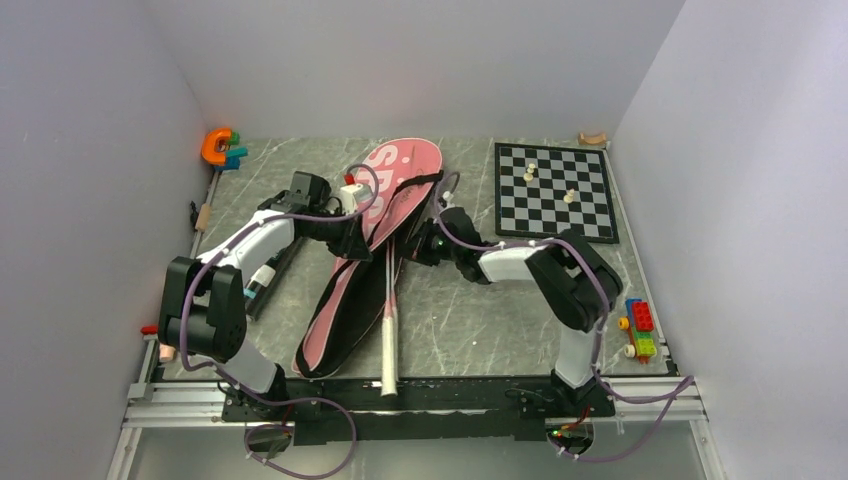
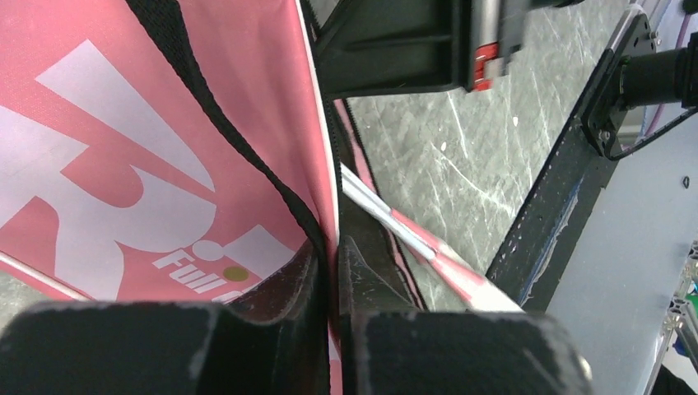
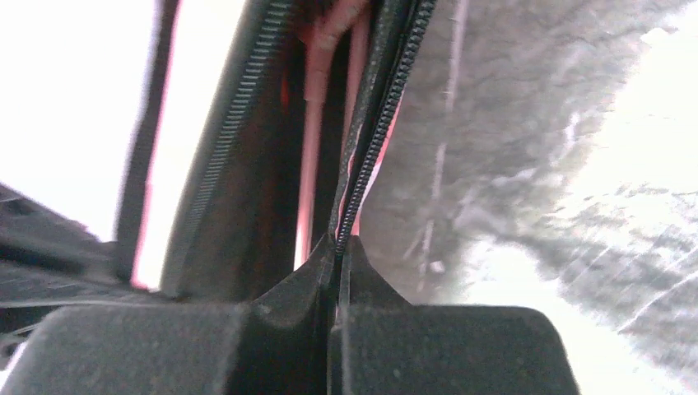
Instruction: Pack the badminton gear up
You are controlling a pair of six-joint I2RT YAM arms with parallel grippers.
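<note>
The long pink racket bag [image 1: 385, 205] lies slantwise in the middle of the table with its black strap over it. A pink-and-white racket [image 1: 388, 320] sticks out of the bag's open side, handle toward the near edge. My left gripper [image 1: 352, 240] is shut on the bag's upper pink flap [image 2: 123, 148], its fingertips [image 2: 336, 243] pinching the fabric edge, with the racket shaft [image 2: 428, 247] just beside them. My right gripper [image 1: 422, 245] is shut on the bag's zipper edge [image 3: 370, 148], which runs straight into the jaws [image 3: 339, 240]. A long black tube [image 1: 268, 278] lies under the left arm.
A chessboard [image 1: 553, 190] with pale pieces sits at the back right. An orange and teal toy [image 1: 222, 148] is in the back left corner. Coloured bricks [image 1: 640, 325] lie by the right edge. White walls enclose the table on three sides.
</note>
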